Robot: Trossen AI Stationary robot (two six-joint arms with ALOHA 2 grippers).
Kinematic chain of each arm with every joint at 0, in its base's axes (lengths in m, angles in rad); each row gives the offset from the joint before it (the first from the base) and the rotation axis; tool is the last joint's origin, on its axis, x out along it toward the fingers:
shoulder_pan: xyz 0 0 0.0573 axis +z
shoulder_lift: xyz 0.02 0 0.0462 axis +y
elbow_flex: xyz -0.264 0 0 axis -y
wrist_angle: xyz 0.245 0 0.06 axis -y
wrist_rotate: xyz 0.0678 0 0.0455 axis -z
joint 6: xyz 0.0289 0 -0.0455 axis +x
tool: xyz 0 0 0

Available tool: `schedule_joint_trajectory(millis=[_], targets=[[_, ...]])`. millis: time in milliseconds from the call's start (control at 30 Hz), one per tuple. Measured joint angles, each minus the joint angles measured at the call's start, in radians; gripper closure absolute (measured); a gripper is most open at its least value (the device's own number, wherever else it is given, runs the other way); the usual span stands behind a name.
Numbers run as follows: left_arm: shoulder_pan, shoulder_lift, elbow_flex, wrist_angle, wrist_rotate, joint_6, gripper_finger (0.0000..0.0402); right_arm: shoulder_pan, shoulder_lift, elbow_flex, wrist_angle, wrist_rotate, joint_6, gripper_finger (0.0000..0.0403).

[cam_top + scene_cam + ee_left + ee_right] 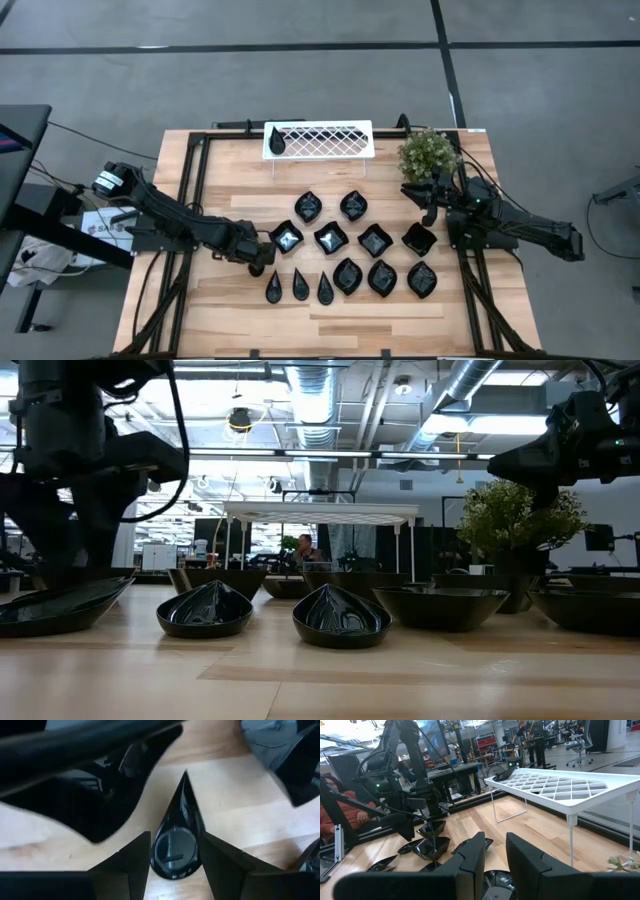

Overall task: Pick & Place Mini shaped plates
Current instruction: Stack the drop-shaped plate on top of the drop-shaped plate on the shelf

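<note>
The left gripper (262, 262) stands with its fingers (227, 865) spread either side of a slim teardrop plate (176, 835) that lies flat on the table (230, 170), gripping nothing, low over the left end of the front row of mini shaped plates (348, 274). A rounded square plate (286, 238) sits at its 1 o'clock and three more teardrops close at 4 o'clock, so the clear room lies toward 9 o'clock. The right gripper (430, 213) waits part-open and empty at the set's right edge near the potted plant (428, 152); the white lattice tray (330, 140) at 12 o'clock bears one teardrop (277, 144).
</note>
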Motion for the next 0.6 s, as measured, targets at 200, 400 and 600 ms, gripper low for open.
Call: schedule_joint_trajectory(millis=[200,400,600], targets=[[0.040,0.000,0.000,-0.002,0.000,0.059,0.0242,0.000,0.000,0.000,0.000,0.000,0.000,0.0329],[0.035,0.000,0.000,-0.001,0.003,0.062,0.0243,0.000,0.000,0.000,0.000,0.000,0.000,0.0329],[0.028,0.000,0.000,0.002,0.008,0.062,0.0243,0.000,0.000,0.000,0.000,0.000,0.000,0.0329]])
